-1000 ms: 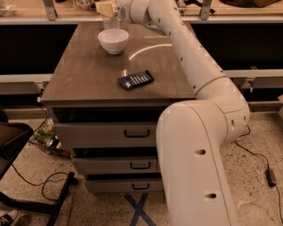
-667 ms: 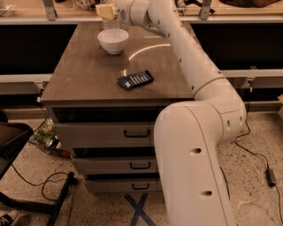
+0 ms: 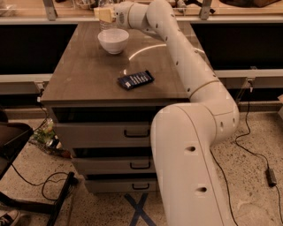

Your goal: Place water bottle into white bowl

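The white bowl stands at the far left of the grey table. My gripper is right above and just behind the bowl, with tan fingers shut on the water bottle. The clear bottle hangs upright in the grip, its lower end just over the bowl's far rim. Its top is partly hidden by the gripper and cut off by the frame's top edge.
A dark phone-sized packet lies mid-table near the front. My white arm spans the table's right side. Drawers sit under the tabletop. Cables lie on the floor, and a shelf rail runs behind the table.
The gripper with the bottle has edged slightly down and left over the bowl. The bowl and the packet have not moved.
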Controlling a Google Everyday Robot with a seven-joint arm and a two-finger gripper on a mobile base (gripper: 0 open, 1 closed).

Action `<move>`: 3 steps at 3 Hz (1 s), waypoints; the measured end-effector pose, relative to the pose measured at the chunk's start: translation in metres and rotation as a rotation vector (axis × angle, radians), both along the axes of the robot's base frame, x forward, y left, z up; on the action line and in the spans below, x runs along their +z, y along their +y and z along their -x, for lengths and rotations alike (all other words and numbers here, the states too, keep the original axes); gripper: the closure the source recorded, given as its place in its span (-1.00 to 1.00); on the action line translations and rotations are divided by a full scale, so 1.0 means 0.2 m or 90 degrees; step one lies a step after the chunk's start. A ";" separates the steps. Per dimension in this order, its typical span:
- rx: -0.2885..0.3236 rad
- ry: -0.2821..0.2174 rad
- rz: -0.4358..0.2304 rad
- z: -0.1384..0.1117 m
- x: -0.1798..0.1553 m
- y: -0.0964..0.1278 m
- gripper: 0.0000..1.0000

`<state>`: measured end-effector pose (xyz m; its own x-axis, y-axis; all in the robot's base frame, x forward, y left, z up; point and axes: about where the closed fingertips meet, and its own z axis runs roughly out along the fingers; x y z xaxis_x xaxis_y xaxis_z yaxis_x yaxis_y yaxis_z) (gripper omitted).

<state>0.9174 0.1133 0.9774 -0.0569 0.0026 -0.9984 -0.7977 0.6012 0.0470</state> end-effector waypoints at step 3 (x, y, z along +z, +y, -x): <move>-0.029 -0.010 -0.018 -0.02 -0.08 -0.13 1.00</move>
<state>0.9223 0.0876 0.9605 -0.0398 0.0338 -0.9986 -0.7703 0.6355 0.0522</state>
